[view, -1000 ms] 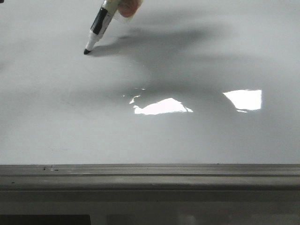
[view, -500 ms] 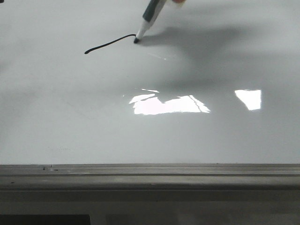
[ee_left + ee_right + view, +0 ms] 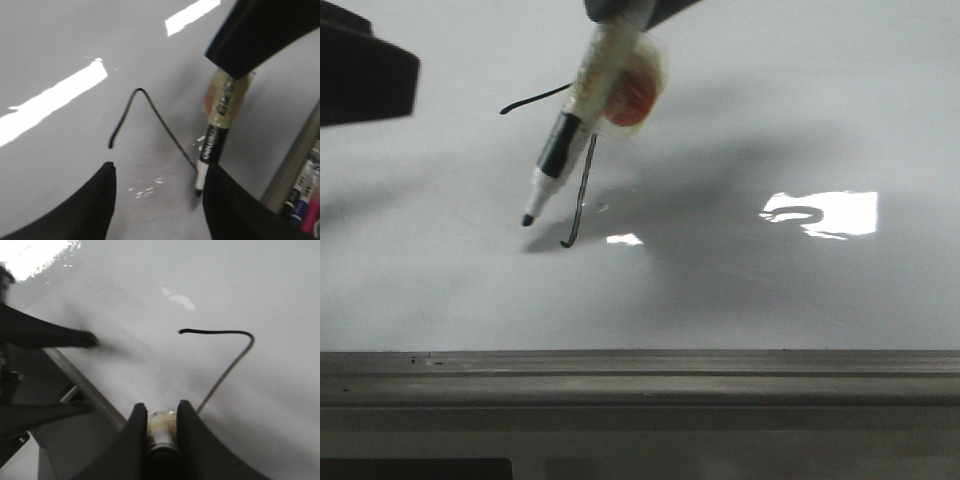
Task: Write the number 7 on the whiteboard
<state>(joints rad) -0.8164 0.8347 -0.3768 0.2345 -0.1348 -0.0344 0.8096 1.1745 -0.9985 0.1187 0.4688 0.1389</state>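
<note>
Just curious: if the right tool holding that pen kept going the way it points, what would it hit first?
Probably the whiteboard. The right tool aims the marker down at it, tip seemingly just beside the number 7.

The whiteboard (image 3: 740, 290) is seen to be smooth and glossy, pale grey-white, with bright window-like reflections and soft shadows carried on its surface. Along its near edge a ledge (image 3: 640, 375) of dull grey metal is noted, matt and lightly scuffed. The number 7 (image 3: 582, 180) is laid down as a thin, matt black ink line. The marker pen (image 3: 560, 160) is observed to have a smooth plastic barrel, white with a black printed band, and a dark tip whose material cannot be told; its upper part is wrapped in shiny translucent yellowish tape. The right gripper (image 3: 162, 412) fingers are presented as matt black, apparently plastic.
</note>
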